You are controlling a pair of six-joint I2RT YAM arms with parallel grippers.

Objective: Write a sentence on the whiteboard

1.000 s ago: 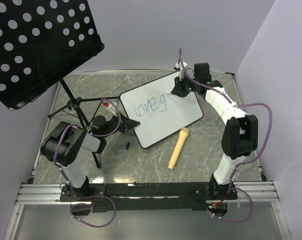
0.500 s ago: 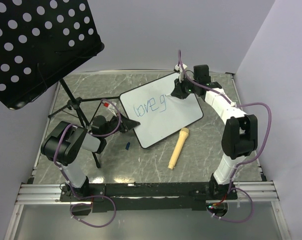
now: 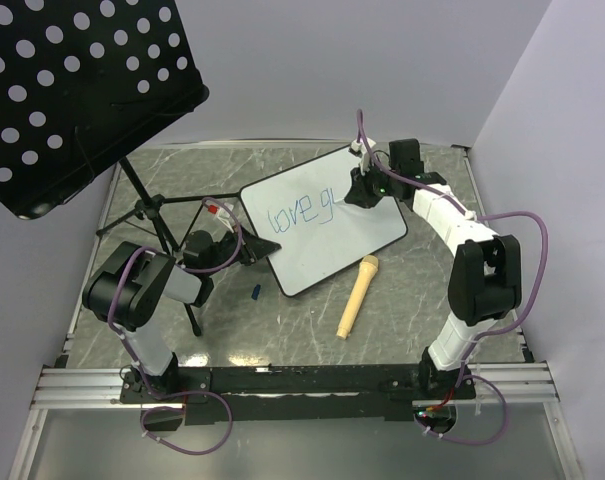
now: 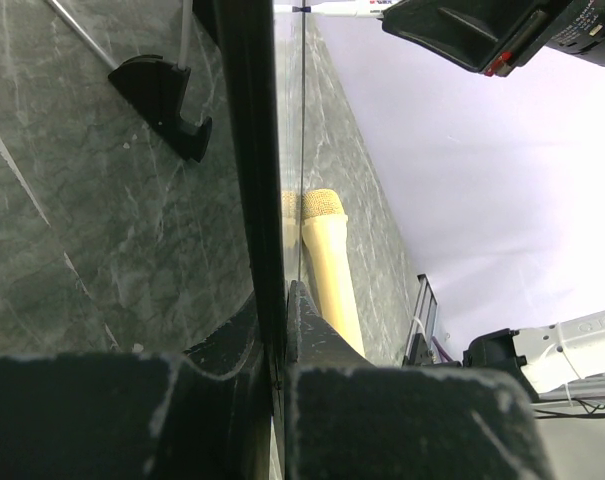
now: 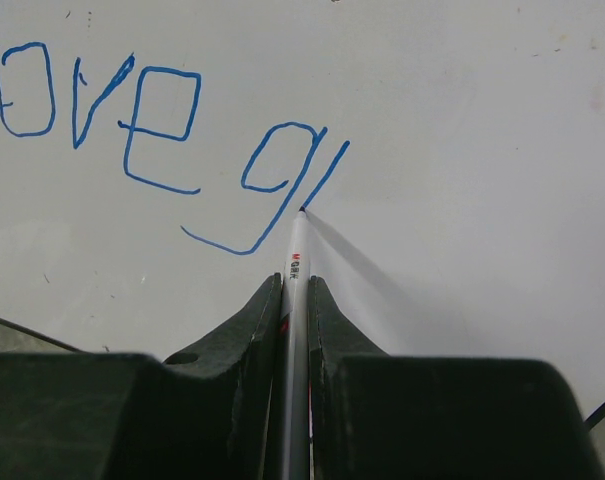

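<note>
Your left fingers (image 4: 304, 325) are clamping the whiteboard (image 3: 327, 235) by its rim, steadying it on the table (image 3: 402, 300). Your right fingers (image 5: 265, 310) are pinching a marker (image 5: 295, 265), its tip touching the board beside the unfinished sentence (image 5: 160, 132).

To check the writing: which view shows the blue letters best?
The right wrist view: the blue letters are large and sharp, "love g" plus one stroke at the marker tip. The top view shows them small; the left wrist view, only the whiteboard's edge.
</note>
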